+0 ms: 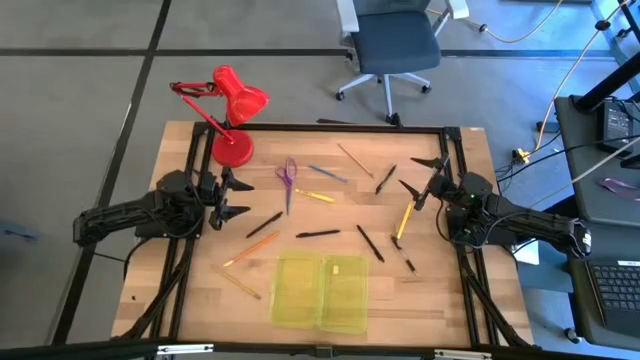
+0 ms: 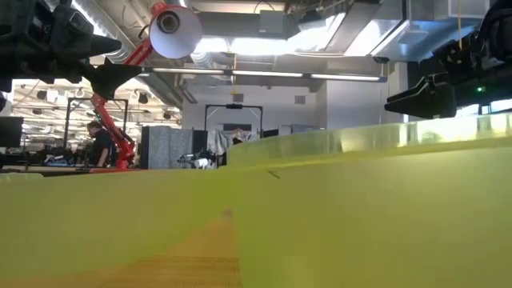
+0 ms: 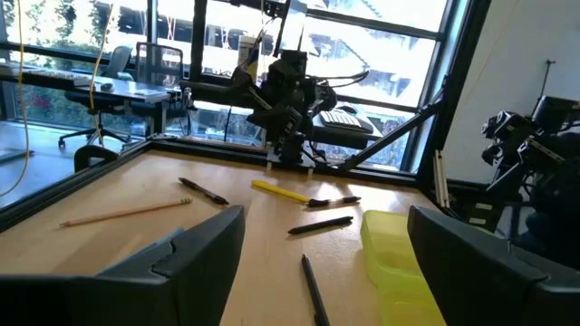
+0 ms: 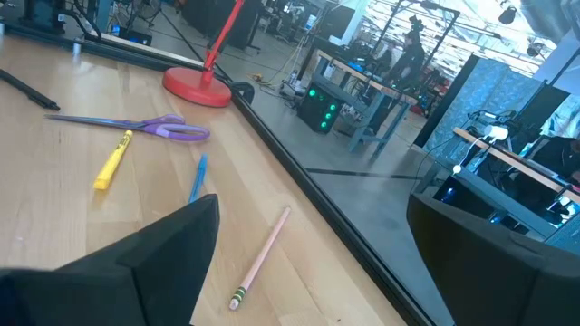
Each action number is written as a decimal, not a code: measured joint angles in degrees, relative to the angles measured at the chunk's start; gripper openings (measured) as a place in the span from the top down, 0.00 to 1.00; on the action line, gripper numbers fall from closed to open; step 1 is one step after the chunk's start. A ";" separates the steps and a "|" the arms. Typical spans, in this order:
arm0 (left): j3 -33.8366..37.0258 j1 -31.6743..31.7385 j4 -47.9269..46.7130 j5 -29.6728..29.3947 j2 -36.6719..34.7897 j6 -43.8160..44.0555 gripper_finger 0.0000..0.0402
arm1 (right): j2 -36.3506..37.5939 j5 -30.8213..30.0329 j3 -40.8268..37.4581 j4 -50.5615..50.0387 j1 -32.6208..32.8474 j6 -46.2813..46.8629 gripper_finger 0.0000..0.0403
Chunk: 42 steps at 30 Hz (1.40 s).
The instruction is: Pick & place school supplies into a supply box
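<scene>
The supply box (image 1: 320,293) lies open and flat near the table's front edge, its two yellow-green halves side by side. Pens and pencils lie scattered over the middle of the table: purple-handled scissors (image 1: 288,178), a yellow marker (image 4: 113,163), a blue pen (image 4: 197,178), a tan pencil (image 4: 261,258), a yellow pen (image 1: 405,218) and several black pens (image 1: 318,234). An orange pencil (image 1: 250,250) lies left of the box. My left gripper (image 1: 237,197) hovers open at the table's left side. At the right side my right gripper (image 1: 422,176) hovers open. Both point level toward the middle.
A red desk lamp (image 1: 232,110) stands on its round base (image 1: 232,150) at the far left corner, its head reaching beyond the table's far edge. Black frame rails (image 1: 330,128) run along the table's far edge and sides. In the low view the box wall (image 2: 360,216) fills the foreground.
</scene>
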<state>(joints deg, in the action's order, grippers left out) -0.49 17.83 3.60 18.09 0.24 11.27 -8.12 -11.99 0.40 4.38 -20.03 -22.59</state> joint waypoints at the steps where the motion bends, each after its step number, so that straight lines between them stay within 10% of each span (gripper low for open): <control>1: 0.01 -0.01 -0.01 0.01 0.01 0.02 0.25 | 0.00 0.00 0.00 0.02 0.00 0.00 0.11; 42: 0.02 0.00 0.00 0.00 -0.01 0.02 0.25 | -0.01 1.08 0.00 0.01 0.00 4.13 0.11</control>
<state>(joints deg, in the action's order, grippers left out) -0.48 17.83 3.60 18.09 0.23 11.29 -8.14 -10.90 0.40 4.40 -20.03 -18.45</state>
